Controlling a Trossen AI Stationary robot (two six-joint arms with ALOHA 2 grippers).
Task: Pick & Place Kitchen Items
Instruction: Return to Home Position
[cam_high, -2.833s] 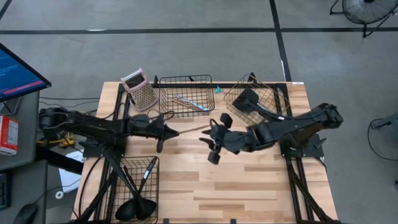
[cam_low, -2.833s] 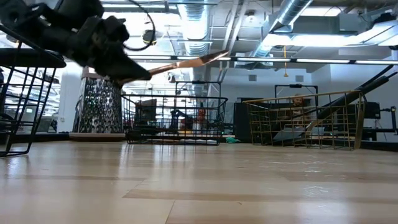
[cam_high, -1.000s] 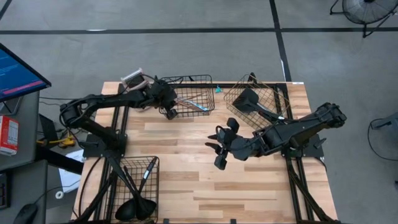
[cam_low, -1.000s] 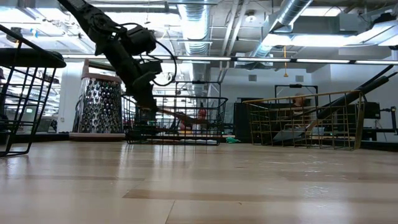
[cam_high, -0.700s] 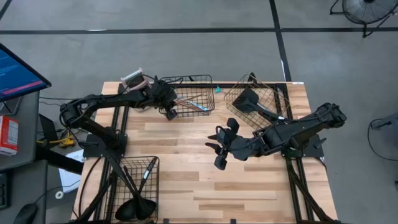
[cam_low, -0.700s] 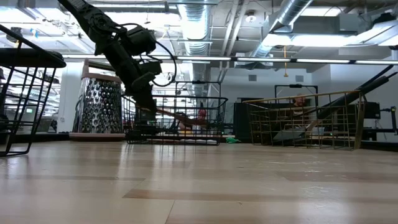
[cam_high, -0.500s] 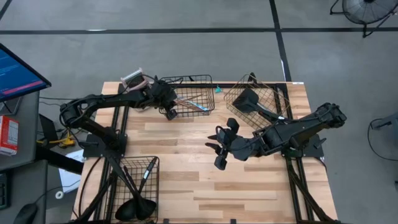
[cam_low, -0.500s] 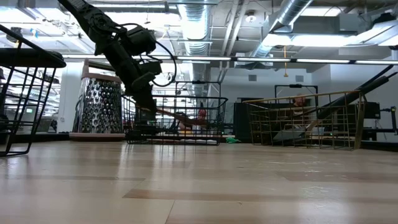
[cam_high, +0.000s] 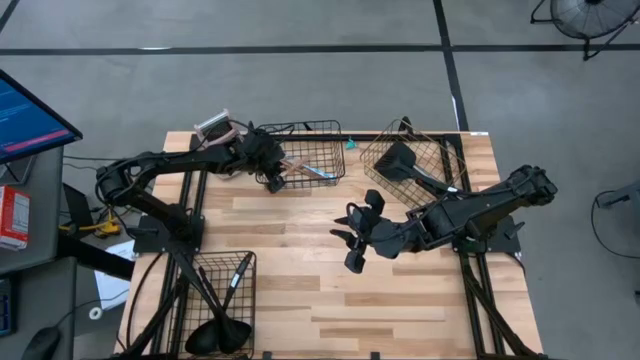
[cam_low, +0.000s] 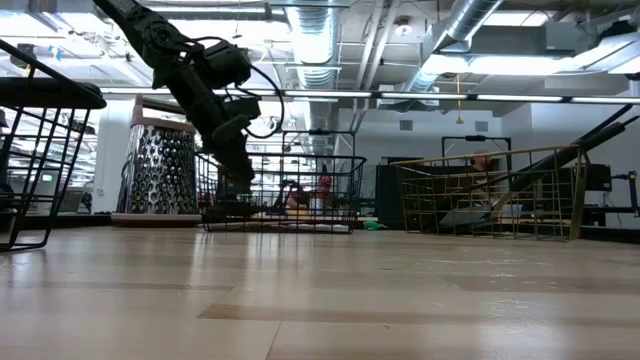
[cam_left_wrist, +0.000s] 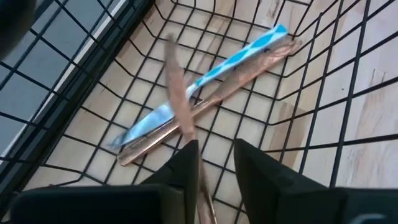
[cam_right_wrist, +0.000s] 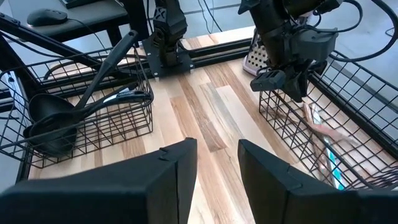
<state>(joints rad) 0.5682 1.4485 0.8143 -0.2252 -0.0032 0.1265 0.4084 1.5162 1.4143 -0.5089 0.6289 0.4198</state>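
My left gripper (cam_high: 275, 180) hangs open inside the near left corner of the black wire basket (cam_high: 300, 150) at the table's far side. A slim copper piece (cam_left_wrist: 177, 93) lies slanting in that basket, across a second copper piece (cam_left_wrist: 214, 102) and a silver-teal piece (cam_left_wrist: 205, 78) on the basket floor. Its near end reaches back between my fingers. My right gripper (cam_high: 345, 245) hovers open over the middle of the table with nothing between its fingers. My left gripper's fingers stand apart, slanting down into the basket from the table's left. The copper piece's near end (cam_left_wrist: 198, 180) runs along the inner side of one finger (cam_left_wrist: 185, 165). I cannot tell whether it touches that finger.
A copper wire basket (cam_high: 410, 165) with a black turner (cam_high: 400, 160) stands at the far right. A black basket (cam_high: 222, 290) with black ladles stands at the near left. A metal grater (cam_high: 222, 135) stands left of the far basket. Bare wood lies around my right gripper.
My left gripper has moved to the far basket and opened. The copper piece, which it held slanting above the basket floor, has dropped lower onto the pieces in the basket. My right arm has kept still.
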